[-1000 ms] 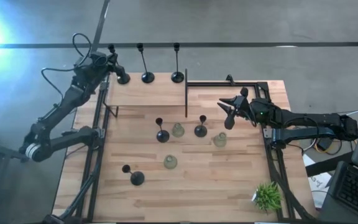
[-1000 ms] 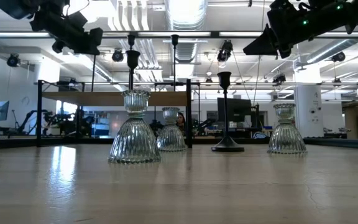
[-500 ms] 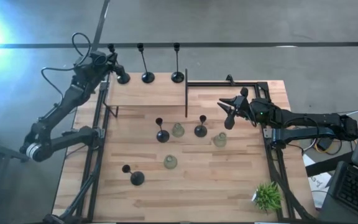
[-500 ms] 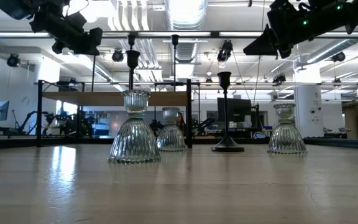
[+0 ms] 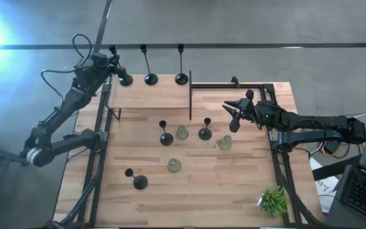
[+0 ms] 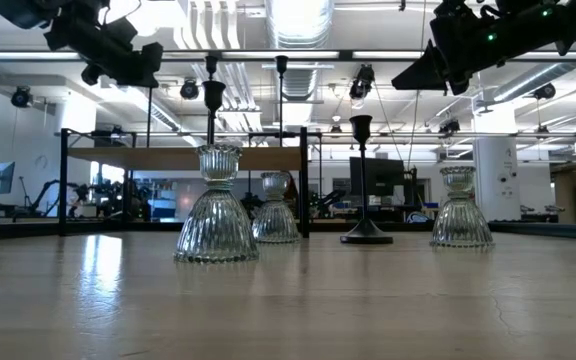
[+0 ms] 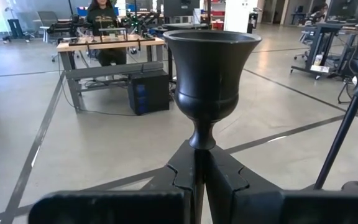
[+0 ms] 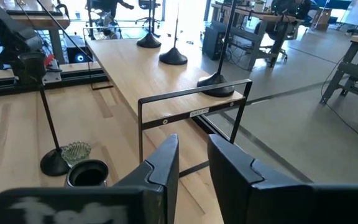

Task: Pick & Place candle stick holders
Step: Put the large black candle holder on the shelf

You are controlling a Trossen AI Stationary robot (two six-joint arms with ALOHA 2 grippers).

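Three tall black candle stick holders stand in a row along the far edge of a raised wooden shelf (image 5: 151, 92). My left gripper (image 5: 113, 62) is shut on the leftmost one (image 5: 125, 80); the other two (image 5: 150, 77) (image 5: 181, 77) stand free on their round bases. On the table below stand three shorter black holders (image 5: 165, 137) (image 5: 205, 132) (image 5: 137, 181) and three pale glass ones (image 5: 182, 133) (image 5: 225, 143) (image 5: 174, 166). My right gripper (image 5: 232, 114) hovers open above the table's right part with nothing between its fingers (image 8: 166, 158). My left gripper pinches the holder's thin stem (image 7: 201, 142) between its two fingers, just under the black cup (image 7: 210, 62). The fingers come level from the table's left side and lie across the stem. The holder stands upright, its base (image 5: 125, 80) at the shelf's far left corner; whether the base rests there I cannot tell.
A black metal frame (image 5: 234, 84) runs along the table's far right and down both sides, with an upright post (image 5: 190, 95) at the shelf's right end. A small green plant (image 5: 273, 200) stands at the near right corner. Bare wood lies along the near edge.
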